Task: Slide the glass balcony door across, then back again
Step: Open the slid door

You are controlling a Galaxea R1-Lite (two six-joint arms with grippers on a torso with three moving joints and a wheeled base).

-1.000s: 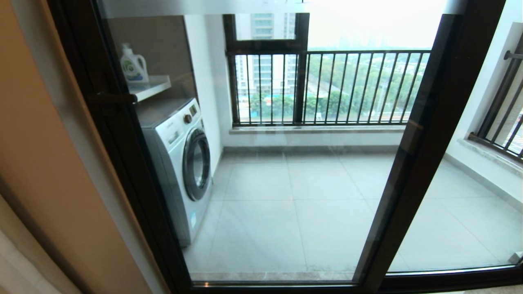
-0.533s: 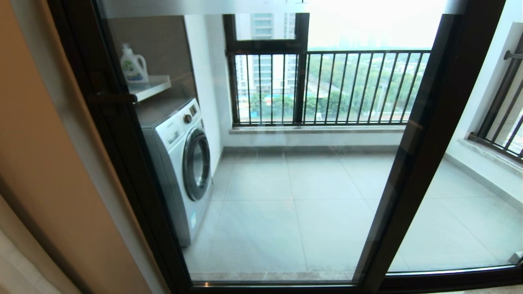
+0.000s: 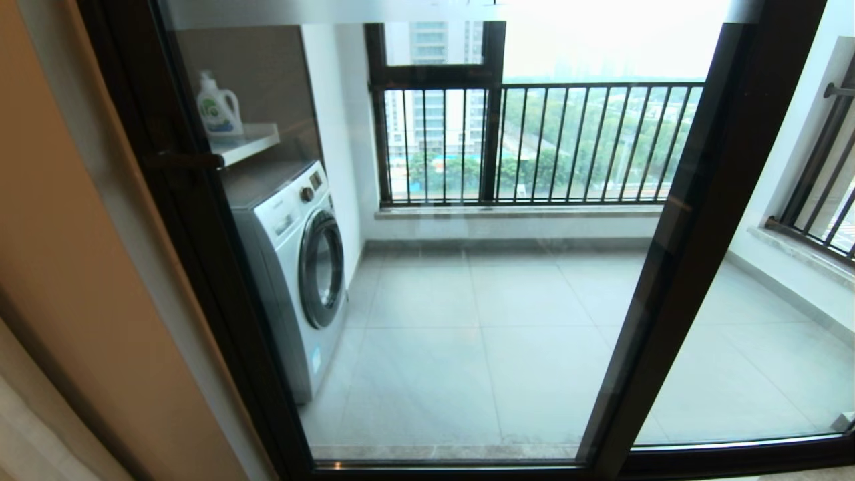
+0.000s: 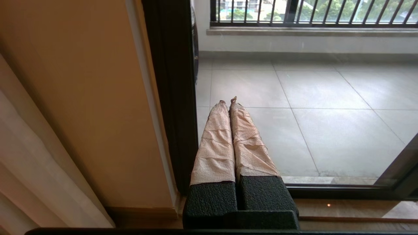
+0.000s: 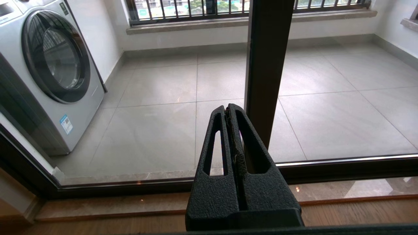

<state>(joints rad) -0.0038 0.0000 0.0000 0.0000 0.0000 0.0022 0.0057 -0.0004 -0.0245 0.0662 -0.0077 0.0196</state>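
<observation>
The glass balcony door (image 3: 467,321) fills the middle of the head view and stands against the left jamb. Its small dark lever handle (image 3: 190,160) sits on the left upright (image 3: 207,267). Neither gripper shows in the head view. My left gripper (image 4: 228,100), fingers wrapped in tan tape, is shut on nothing, low down just beside that left upright (image 4: 171,98). My right gripper (image 5: 228,107), black, is also shut and empty, low in front of the dark upright (image 5: 266,65) where the two panels meet.
Behind the glass stand a white washing machine (image 3: 294,267), a detergent bottle (image 3: 217,107) on a shelf and the black-barred railing window (image 3: 534,143). The handle-less panel (image 3: 755,334) is to the right. A beige wall (image 3: 80,280) and a curtain (image 4: 29,169) flank the left.
</observation>
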